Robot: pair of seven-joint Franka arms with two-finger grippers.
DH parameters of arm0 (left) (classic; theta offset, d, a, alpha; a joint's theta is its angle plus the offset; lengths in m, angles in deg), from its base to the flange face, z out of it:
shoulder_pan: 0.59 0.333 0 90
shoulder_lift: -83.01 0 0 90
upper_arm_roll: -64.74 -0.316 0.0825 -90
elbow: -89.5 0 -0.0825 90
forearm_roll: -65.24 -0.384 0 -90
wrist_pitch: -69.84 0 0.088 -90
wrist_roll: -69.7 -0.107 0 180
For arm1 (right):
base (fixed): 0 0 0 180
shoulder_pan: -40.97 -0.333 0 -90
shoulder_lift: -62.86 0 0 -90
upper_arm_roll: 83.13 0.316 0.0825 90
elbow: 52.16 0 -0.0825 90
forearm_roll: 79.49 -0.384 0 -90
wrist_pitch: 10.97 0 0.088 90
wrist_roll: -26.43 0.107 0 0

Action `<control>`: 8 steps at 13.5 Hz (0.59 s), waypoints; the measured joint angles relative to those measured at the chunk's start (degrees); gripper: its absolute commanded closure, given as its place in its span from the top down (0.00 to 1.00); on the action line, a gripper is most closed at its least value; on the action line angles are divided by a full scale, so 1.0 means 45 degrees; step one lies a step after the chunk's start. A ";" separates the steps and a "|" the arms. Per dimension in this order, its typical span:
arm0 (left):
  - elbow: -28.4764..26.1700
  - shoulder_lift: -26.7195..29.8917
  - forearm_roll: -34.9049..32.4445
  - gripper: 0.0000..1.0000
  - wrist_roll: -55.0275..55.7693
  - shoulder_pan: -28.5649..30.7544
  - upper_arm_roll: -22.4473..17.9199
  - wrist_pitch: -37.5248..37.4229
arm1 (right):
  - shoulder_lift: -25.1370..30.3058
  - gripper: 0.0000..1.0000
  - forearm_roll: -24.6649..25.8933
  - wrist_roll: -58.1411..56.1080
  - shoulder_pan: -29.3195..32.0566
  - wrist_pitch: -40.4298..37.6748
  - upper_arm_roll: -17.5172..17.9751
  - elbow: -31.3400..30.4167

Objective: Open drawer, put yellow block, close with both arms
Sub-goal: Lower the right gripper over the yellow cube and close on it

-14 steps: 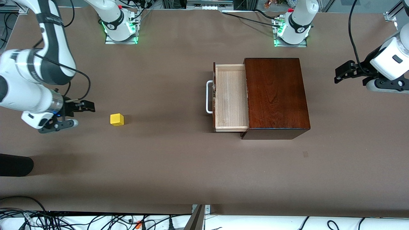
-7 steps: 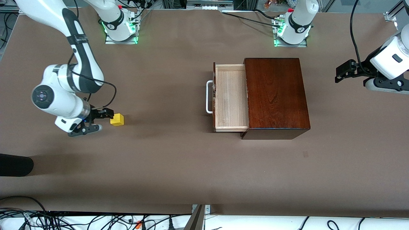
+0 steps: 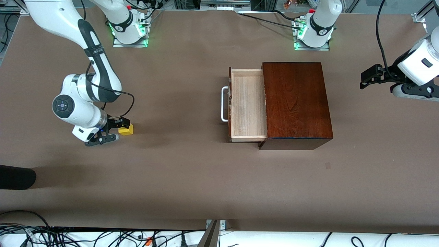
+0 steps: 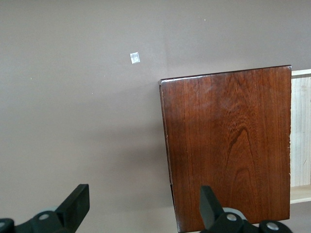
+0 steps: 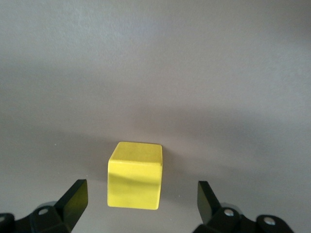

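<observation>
The yellow block (image 3: 127, 130) sits on the brown table toward the right arm's end. My right gripper (image 3: 117, 130) is low at the block, open; in the right wrist view the yellow block (image 5: 135, 182) lies between the spread fingertips (image 5: 74, 196) with a gap on each side. The drawer (image 3: 248, 103) stands pulled out of the dark mahogany box (image 3: 296, 103), empty, its white handle (image 3: 224, 104) facing the right arm's end. My left gripper (image 3: 366, 78) waits, open, above the table at the left arm's end, looking down on the box (image 4: 228, 145).
A black object (image 3: 15, 176) pokes in at the table's edge near the right arm's end. A small pale mark (image 3: 328, 165) lies on the table nearer the front camera than the box. Cables run along the near edge.
My right arm has swung toward the yellow block, bringing its open gripper from well short of the block to just above it. The left arm has hardly moved.
</observation>
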 measured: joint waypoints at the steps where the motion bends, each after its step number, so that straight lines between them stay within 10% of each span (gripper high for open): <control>1: 0.0000 0.0000 0.0000 1.00 -0.0001 0.0004 -0.0014 0.0001 | -0.0068 1.00 -0.0002 0.0000 0.0000 0.0074 0.0008 -0.0044; 8: 0.0000 0.0000 0.0000 1.00 -0.0015 0.0004 -0.0024 0.0012 | -0.0474 0.91 -0.0008 0.0001 -0.0001 0.0243 0.0020 -0.0061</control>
